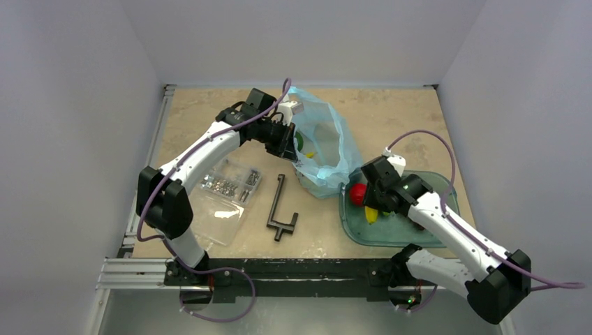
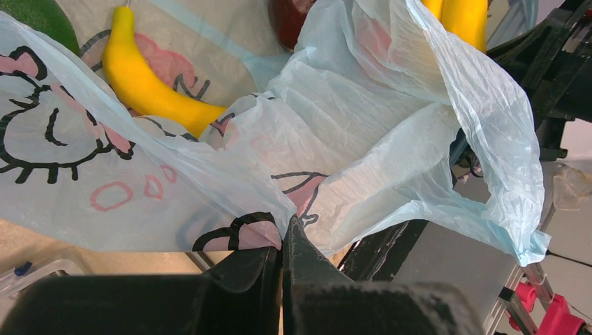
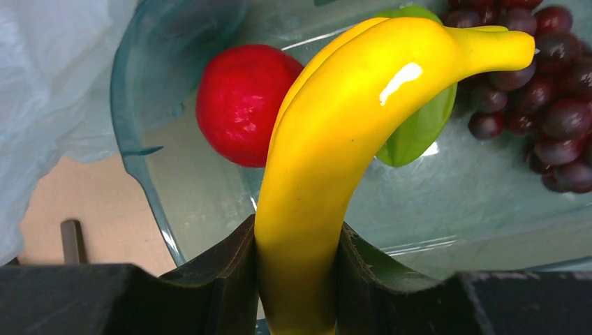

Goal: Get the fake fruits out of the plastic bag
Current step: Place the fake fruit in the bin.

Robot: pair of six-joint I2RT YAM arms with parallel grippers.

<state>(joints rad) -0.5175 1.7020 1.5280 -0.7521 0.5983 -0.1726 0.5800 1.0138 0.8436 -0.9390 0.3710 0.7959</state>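
A clear box of screws (image 1: 222, 199) lies on a beige table (image 1: 398, 118), just beside a black T-shaped tool (image 1: 277, 204); a tinted glass tray (image 1: 359, 232) sits at the table's right.

- A robotics lab test cell, not a home: plain pale walls (image 1: 70, 105) box in my table (image 1: 391, 112) on three sides
- My left arm (image 1: 209, 146) and right arm (image 1: 447, 227) stand at the near edge on an aluminium rail (image 1: 132, 269), with purple cables (image 1: 421, 131) looping free
- Workshop clutter lies beside me: a clear box of screws (image 1: 227, 188) and a black T-shaped tool (image 1: 279, 209)
- The fruit is glossy plastic props: a banana (image 3: 335, 139) and a red apple (image 3: 241, 101) over a tinted dish (image 3: 129, 84), near a thin plastic bag (image 1: 328, 139)
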